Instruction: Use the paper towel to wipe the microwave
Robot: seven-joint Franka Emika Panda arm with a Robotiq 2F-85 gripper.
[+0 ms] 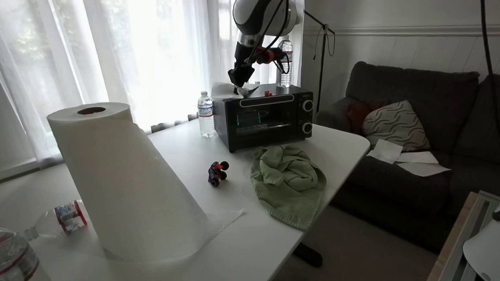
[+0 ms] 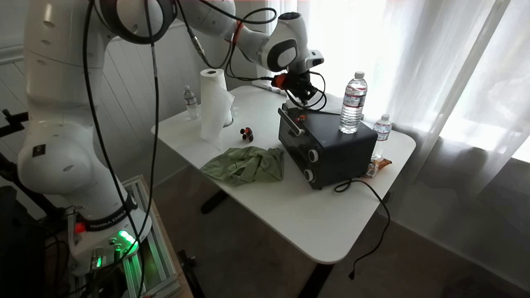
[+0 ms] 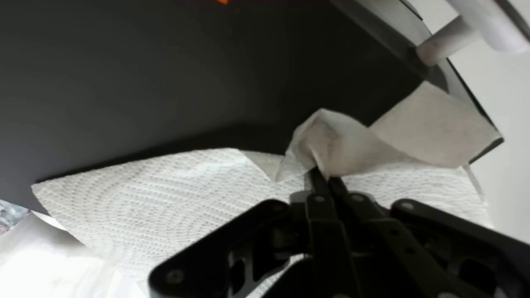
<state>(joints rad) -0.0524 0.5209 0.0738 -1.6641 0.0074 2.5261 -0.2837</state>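
Observation:
The microwave, a black boxy oven with a glass front, stands on the white table in both exterior views (image 1: 266, 120) (image 2: 337, 142). Its dark top fills much of the wrist view (image 3: 165, 91). My gripper (image 3: 328, 176) is shut on a pinched fold of a white paper towel sheet (image 3: 174, 207). The sheet spreads under and around the fingers over one end of the microwave's top, also seen in an exterior view (image 1: 226, 90). The gripper points down at that end in both exterior views (image 1: 239, 89) (image 2: 305, 101). The fingertips are partly hidden by the fold.
A water bottle (image 2: 353, 103) stands on the microwave beside a small orange-red object (image 2: 301, 118). More bottles (image 1: 206, 117) (image 2: 381, 136) stand close by. A green cloth (image 1: 289, 183), a toy car (image 1: 218, 173) and the paper towel roll (image 1: 139, 194) are on the table. A cord (image 2: 374, 194) hangs off.

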